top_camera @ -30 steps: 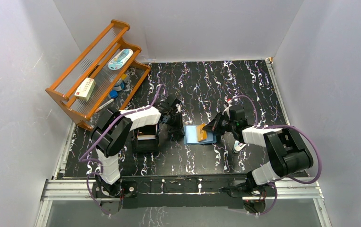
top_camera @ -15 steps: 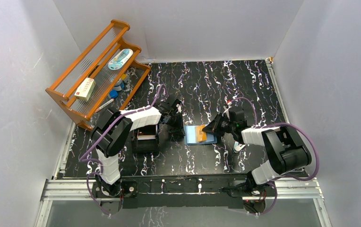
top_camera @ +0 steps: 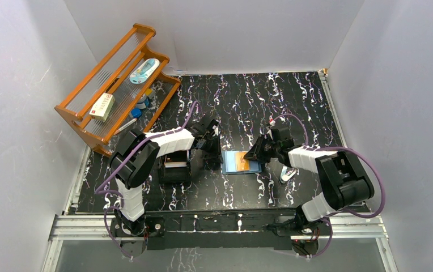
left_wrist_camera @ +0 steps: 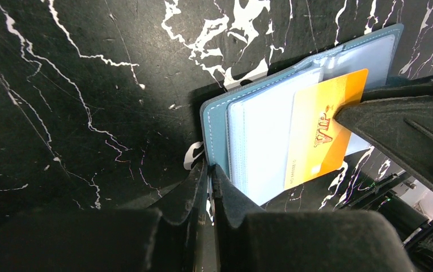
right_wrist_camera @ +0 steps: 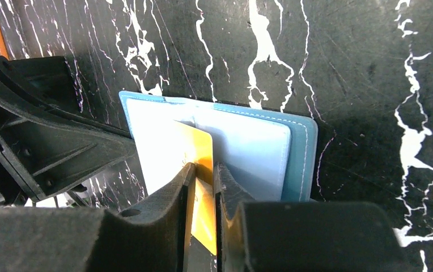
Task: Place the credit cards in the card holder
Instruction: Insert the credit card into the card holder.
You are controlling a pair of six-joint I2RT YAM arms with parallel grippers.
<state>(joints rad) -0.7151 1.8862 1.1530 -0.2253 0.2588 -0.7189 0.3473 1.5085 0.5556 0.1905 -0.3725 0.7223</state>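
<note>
Black white-veined surface [top_camera: 293, 107], white walls all round, wooden rack [top_camera: 118, 85] in the back-left corner. A black box [top_camera: 174, 165] sits by the left arm with something pale inside, too small to identify.

The card holder [top_camera: 240, 162] lies open and flat at the centre of the surface, between the two arms, pale blue pockets facing up. The left claw [left_wrist_camera: 209, 173] is pinched tight on the teal cover at the holder's left edge and looks to be pinning it in place.

Change: a second ago the orange card [left_wrist_camera: 322, 133] stood tilted up off the holder in the right claw [right_wrist_camera: 204, 170]. Now the card is still tilted over the pale pockets. The right claw has gone from clamped to a narrow gap; in the right wrist view the card's face shows through that gap, fingers straddling it rather than squeezing.

Card's leading edge sits at the middle of the left pocket. Whether any of it is in a pocket, and how deep, is not clear. The trailing half still sticks up toward the right claw, over the holder's middle.

Judgement: the card is still being handled over the holder, not fully seated. The next move probably calls for a nudge inward before backing off. Risk: the card drags back if a finger catches it on retreat.
</note>
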